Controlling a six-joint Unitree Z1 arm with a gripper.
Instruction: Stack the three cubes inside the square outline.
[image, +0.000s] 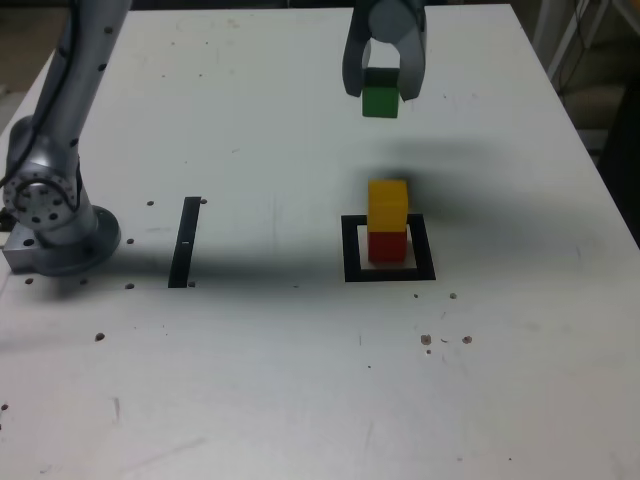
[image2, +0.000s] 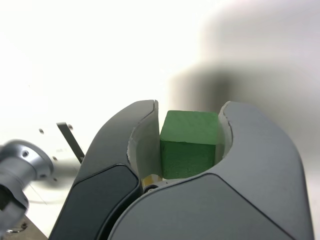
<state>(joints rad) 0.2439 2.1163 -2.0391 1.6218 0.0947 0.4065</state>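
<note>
Inside the square outline (image: 390, 275) on the counter (image: 250, 400), the upper cube (image: 388, 205) is resting on the lower cube (image: 387, 247), the strip (image: 184, 245) lying toward the exterior view's left, the gripper (image: 382, 92) holding the third cube (image: 380, 103) aloft.

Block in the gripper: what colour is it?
The block is green, showing best in the wrist view.

Three cubes (image: 380, 102), one outline (image: 427, 250), one strip (image: 184, 243)
</note>
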